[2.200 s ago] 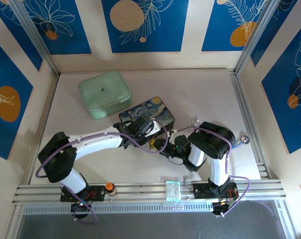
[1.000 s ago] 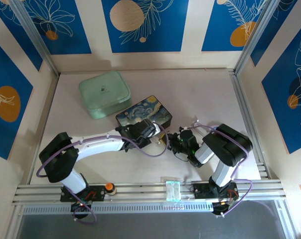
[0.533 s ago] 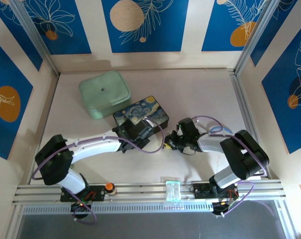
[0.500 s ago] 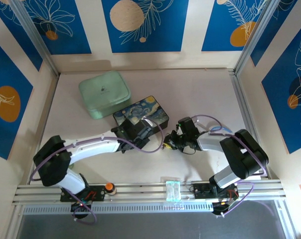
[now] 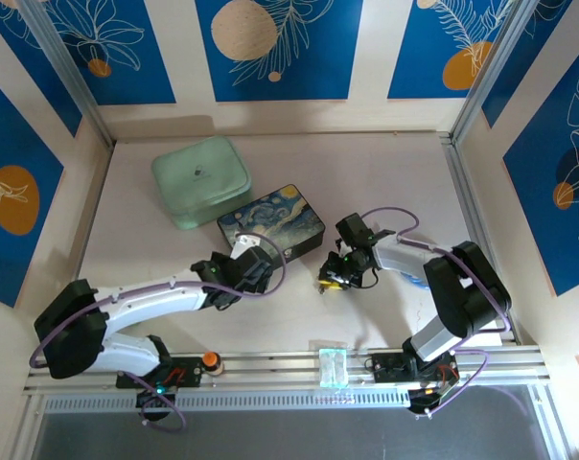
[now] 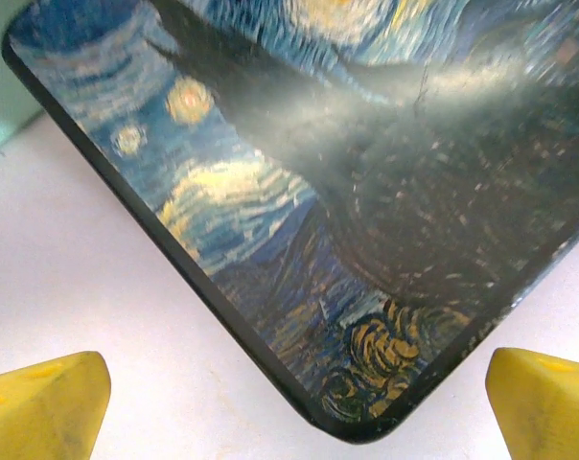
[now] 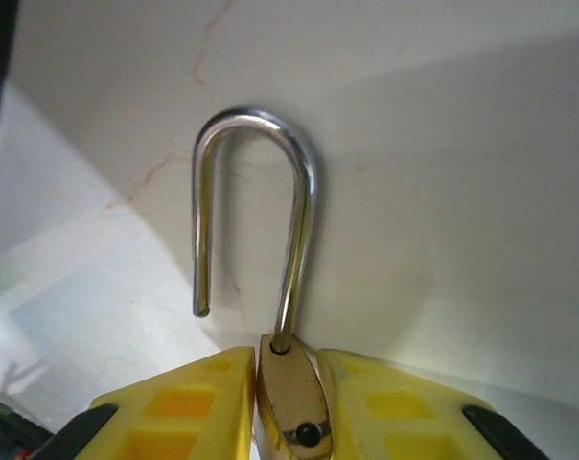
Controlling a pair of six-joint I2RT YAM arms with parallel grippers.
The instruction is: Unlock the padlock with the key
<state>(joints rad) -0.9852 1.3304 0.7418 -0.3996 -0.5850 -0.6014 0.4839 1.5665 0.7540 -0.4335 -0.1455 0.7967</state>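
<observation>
Padlock [image 7: 289, 398] sits pinched by its brass body in the right gripper [image 5: 334, 276], just off the near-right corner of the painted box [image 5: 270, 222]. Its long axis runs straight out past the fingertips. The shackle [image 7: 305, 192] has one leg seated in the body and the other hanging free above the table [image 7: 462, 144], so the lock looks already open. The left gripper [image 6: 289, 402] is spread wide over the box's near-left corner, holding nothing and well apart from the padlock, so any next handling falls to the right arm. Against half a second ago, the left arm has drawn back from the box's near edge toward its own side, while the right gripper stays by the same corner of the box.
</observation>
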